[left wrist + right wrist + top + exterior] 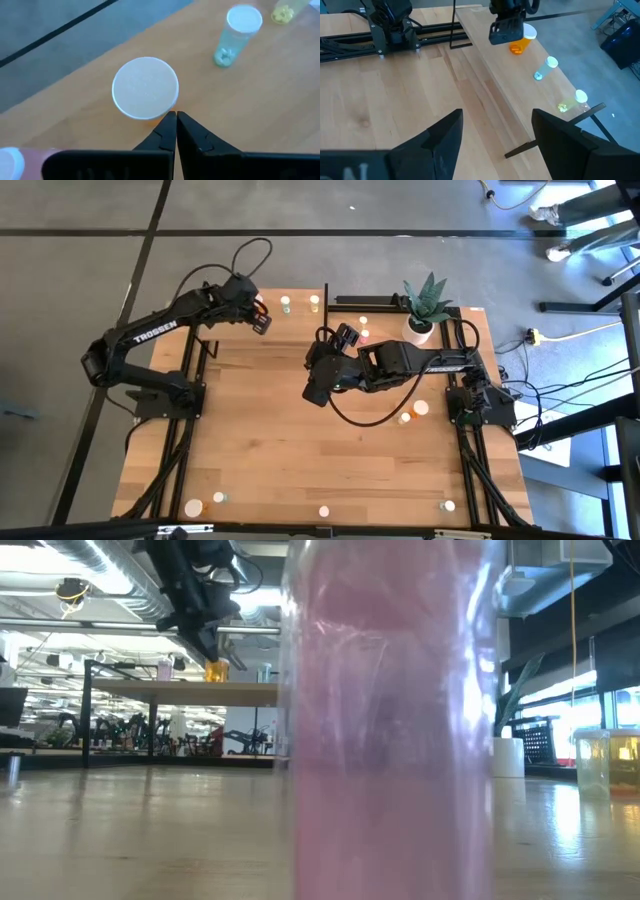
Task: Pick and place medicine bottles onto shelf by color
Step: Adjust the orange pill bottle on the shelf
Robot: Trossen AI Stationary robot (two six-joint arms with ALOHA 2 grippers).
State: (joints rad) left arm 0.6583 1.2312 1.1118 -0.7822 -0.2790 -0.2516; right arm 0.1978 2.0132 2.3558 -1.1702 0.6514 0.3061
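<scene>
The left tool [176,131] hangs over the far left end of the shelf [485,60], its two fingers pressed fully together and holding nothing. Just beside the fingertips stands an orange medicine bottle [145,88] with a white cap, upright on the shelf; whether the tips touch it cannot be told. Further along the same shelf stand two more bottles, one green [544,69] and one yellowish [572,101]. With a pink one on the other side of the orange one, that makes four bottles in this row, one of each colour.

The right tool [495,135] waits over the middle of the counter [290,460], fingers spread wide and empty.

Other white-capped bottles stand scattered on the counter: four near the front edge and two by the right arm's base. In the low view a pink bottle [390,740] stands right against the lens. A potted plant [424,305] sits at the far right corner.
</scene>
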